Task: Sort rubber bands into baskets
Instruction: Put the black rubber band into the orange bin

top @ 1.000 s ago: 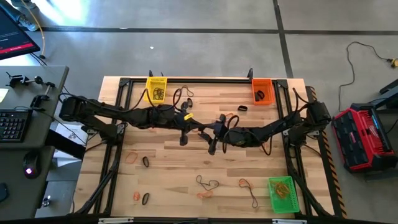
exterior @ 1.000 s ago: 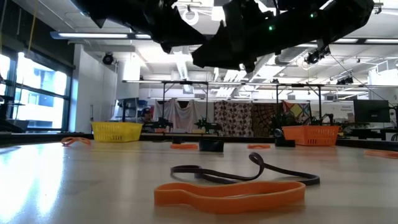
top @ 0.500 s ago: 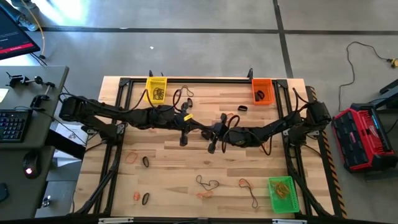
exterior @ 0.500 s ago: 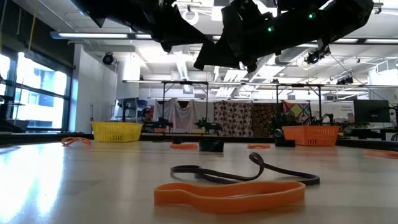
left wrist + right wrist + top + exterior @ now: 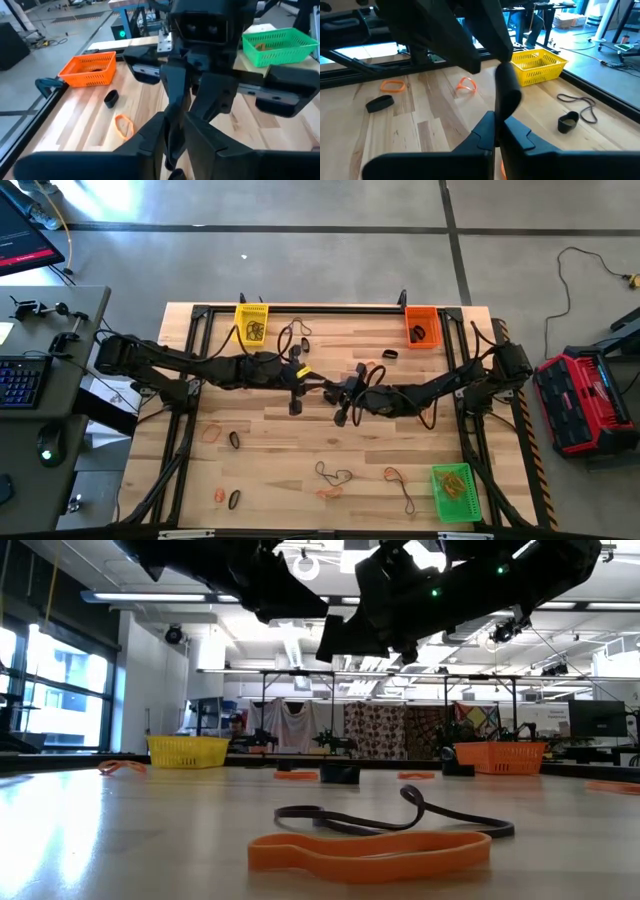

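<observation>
My two grippers meet above the middle of the table. My right gripper is shut on a black rubber band. My left gripper faces it head-on, its fingers a narrow gap apart just beyond the right gripper's fingertips. From above, the left gripper and right gripper nearly touch. The yellow basket and orange basket stand at the far edge, the green basket at the near right. Loose rubber bands lie flat on the wood, among them an orange one and a black one. My right gripper pinches the black band by its lower end between its two fingertips. The rest of the band sticks out past the fingers, clear of the table. My left gripper: the right gripper's fingers sit outside its gap, and I cannot tell whether it touches the band.
Orange bands and black bands lie below the grippers toward the far edge. More bands lie at the near left and near middle. A black frame borders the table. A red and black case sits on the floor at the right.
My right gripper has come down a little at the middle of the table, close against the left gripper. The bands on the table lie as before.
</observation>
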{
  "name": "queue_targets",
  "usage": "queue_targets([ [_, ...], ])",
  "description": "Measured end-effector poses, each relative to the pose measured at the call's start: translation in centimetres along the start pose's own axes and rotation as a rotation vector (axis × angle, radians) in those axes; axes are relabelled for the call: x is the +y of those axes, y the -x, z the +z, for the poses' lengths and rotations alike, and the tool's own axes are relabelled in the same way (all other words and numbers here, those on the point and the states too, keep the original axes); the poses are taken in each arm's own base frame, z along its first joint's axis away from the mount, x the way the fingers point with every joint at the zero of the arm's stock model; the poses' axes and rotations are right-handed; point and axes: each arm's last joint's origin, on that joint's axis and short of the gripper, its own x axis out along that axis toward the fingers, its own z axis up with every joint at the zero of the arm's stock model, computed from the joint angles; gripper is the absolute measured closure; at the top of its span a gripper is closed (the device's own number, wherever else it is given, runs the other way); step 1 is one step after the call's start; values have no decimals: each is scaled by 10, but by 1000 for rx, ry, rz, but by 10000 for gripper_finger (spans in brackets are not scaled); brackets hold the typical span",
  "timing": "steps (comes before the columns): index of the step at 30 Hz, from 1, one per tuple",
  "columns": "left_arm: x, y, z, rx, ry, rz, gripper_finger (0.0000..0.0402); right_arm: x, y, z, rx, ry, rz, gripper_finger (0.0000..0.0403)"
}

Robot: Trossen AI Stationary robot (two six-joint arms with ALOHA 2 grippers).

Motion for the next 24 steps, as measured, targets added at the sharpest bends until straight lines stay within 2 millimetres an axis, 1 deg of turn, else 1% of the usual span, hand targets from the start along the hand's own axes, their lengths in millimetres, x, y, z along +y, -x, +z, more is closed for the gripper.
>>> queue_targets([
  [3,-1,1,-6,-46,4,-22,319,0,0,0,2,0,0,401],
  [8,-4,5,-29,-126,49,-43,309,0,0,-3,28,-3,-3,402],
  [12,-5,9,-45,-151,73,-41,308,-1,0,-5,47,-15,-4,402],
  [19,-6,17,-57,-238,88,-36,308,0,0,-5,58,-10,-6,402],
  [24,-6,25,-67,-312,92,-47,308,1,-2,-5,113,1,-17,403],
])
